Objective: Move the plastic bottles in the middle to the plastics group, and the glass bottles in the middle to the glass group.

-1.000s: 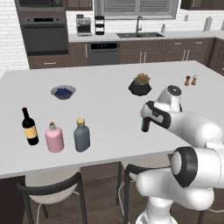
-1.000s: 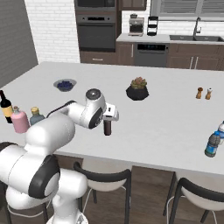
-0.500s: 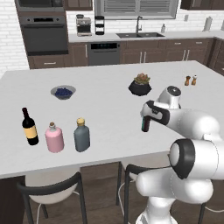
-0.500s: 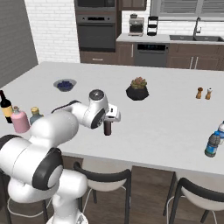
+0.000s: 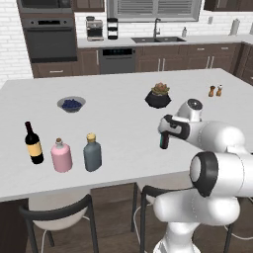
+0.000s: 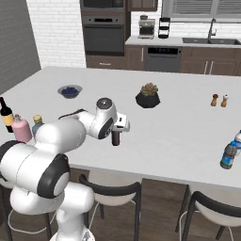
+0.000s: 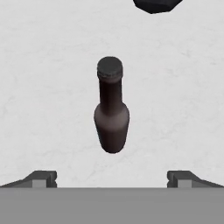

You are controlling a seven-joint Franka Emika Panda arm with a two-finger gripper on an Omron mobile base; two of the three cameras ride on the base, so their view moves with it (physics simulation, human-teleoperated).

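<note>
Barely anything has shifted in the last second: the bottle sits as before, the arm's elbow has risen a little, the hand only settling slightly over the bottle. Jaws are spread wide, holding nothing; in the hand view both fingertips (image 7: 41, 178) sit far apart at the bottom edge, with the slim dark brown glass beer-type bottle (image 7: 111, 109) centred between them and clear of both. From the base views the gripper (image 5: 167, 129) hovers right at that bottle's top, mid tabletop, near the front edge.

Step in hand, as I read it: pre-grasp on the brown bottle, last glass item left in the middle. Squat pink round-shouldered bottle with tan stopper (image 5: 61, 155) already stands with the glass group, between the dark wine bottle with yellow label (image 5: 33, 144) and the squat grey-blue flask with tan cap (image 5: 92, 152), at the left front. Small clear water bottle with blue label (image 6: 228, 155) is at the far right front, next to another bottle cut off by the frame edge.

Next move calls for: bring the jaws around the neck or body, close, lift straight, carry left to the flask side. Bottle is tall and narrow, so tipping is the risk.

White marble-look tabletop (image 5: 123, 113); it also carries a black pot with a succulent (image 5: 158, 96), a grey bowl of blueberries (image 5: 71, 104) and salt and pepper shakers (image 5: 215, 91). Dark cabinets, wall oven, sink behind.
</note>
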